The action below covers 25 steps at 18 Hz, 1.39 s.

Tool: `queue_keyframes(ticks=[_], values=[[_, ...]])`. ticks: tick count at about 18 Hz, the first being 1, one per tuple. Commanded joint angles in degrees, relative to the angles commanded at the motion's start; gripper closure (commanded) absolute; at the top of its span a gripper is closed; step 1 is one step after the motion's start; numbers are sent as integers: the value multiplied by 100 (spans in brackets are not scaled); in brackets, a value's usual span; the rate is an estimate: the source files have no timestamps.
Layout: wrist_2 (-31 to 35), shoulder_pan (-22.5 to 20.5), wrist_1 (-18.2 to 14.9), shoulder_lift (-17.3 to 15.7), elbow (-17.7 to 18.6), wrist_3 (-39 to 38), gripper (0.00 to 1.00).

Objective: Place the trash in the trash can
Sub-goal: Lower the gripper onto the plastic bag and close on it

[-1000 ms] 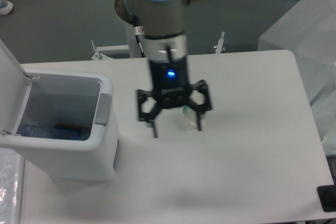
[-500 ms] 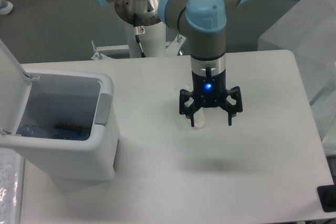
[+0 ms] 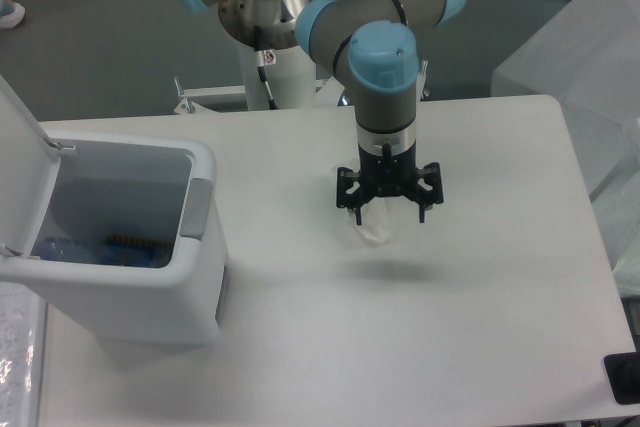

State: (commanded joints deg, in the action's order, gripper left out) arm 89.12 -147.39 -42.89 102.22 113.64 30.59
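Open black gripper (image 3: 389,213) over crumpled clear wrapper (image 3: 372,225)

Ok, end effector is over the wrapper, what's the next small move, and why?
Probably lower straight down and close. The end effector hangs open above the crumpled wrapper, which lies on the table between its fingers, not yet gripped. The trash can stands open.

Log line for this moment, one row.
gripper: open, over wrapper | wrapper: on table, not gripped | bin: lid open, bottle inside | step: grasp wrapper
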Motion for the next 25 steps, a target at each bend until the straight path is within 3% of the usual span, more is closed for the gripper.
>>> queue_keyframes(ticks=[5,15,18,25], values=[[430,-9,-18,9,168,0,0],[562,-70,-9,9,370,35,1],[563,-79,-9,9,440,61,15],[580,-88,-35,0,405,70,78]])
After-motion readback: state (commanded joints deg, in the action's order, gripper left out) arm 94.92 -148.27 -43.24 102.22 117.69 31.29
